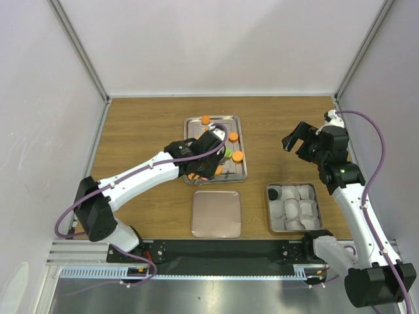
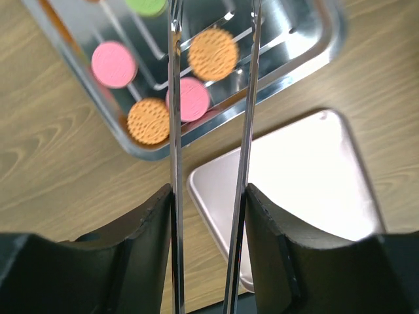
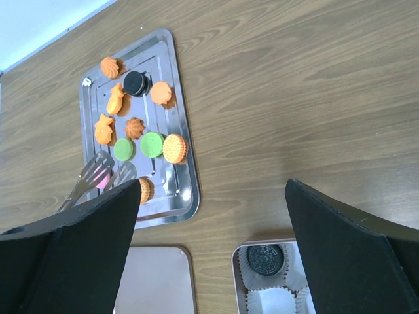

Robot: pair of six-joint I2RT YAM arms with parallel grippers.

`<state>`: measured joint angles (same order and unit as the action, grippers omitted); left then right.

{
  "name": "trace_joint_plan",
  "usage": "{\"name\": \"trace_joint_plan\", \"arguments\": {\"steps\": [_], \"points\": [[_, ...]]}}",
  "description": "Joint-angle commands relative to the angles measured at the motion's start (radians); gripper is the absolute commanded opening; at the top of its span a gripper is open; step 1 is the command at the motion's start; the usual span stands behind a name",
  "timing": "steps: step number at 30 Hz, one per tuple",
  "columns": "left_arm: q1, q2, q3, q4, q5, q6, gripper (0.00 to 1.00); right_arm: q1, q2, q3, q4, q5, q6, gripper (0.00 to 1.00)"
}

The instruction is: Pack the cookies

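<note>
Table: we see a brown wooden table (image 1: 144, 131) with white walls around it.
Left gripper: the left gripper (image 2: 208, 193) is over the near edge of the tray. Its two black fingers (image 2: 147, 226) are squeezed part way in on a pair of metal tongs (image 2: 175, 131).
Tongs: the two thin blades stick out from the gripper toward the tray. Their flat ends with slots hang over the near left part of the tray, close to a pink cookie. We cannot tell if they touch it.
Tray: a shiny metal tray (image 3: 171, 190) lies in the middle of the table, toward the far side.
Cookies: most of the cookies (image 3: 152, 144) lie in the tray. We see orange, pink, green and black ones. Some orange ones have funny shapes.
Plate: a flat square plate (image 1: 216, 214) with a pink shine lies just in front of the tray, apart from it.
Box: a small square box (image 1: 268, 222) sits to the right of the plate, full of pale paper cups (image 1: 294, 208).
Packed cookie: one black cookie (image 1: 273, 193) lies in the far left cup.
Right gripper: the right gripper (image 1: 298, 144) hangs above the table beyond the box. Its fingers are spread wide and we see nothing in them.
</note>
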<state>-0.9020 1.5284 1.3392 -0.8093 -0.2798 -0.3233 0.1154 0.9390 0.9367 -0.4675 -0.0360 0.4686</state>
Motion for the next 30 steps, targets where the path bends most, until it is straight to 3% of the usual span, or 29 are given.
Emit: {"name": "trace_joint_plan", "arguments": {"steps": [1, 30], "points": [[0.040, -0.025, -0.029, 0.053, 0.014, -0.003, 0.51, -0.002, 0.003, -0.006, 0.040, -0.022, -0.021, 1.00], [0.068, -0.010, -0.114, 0.044, 0.060, -0.019, 0.54, -0.003, 0.004, -0.021, 0.043, -0.039, -0.025, 1.00]]}}
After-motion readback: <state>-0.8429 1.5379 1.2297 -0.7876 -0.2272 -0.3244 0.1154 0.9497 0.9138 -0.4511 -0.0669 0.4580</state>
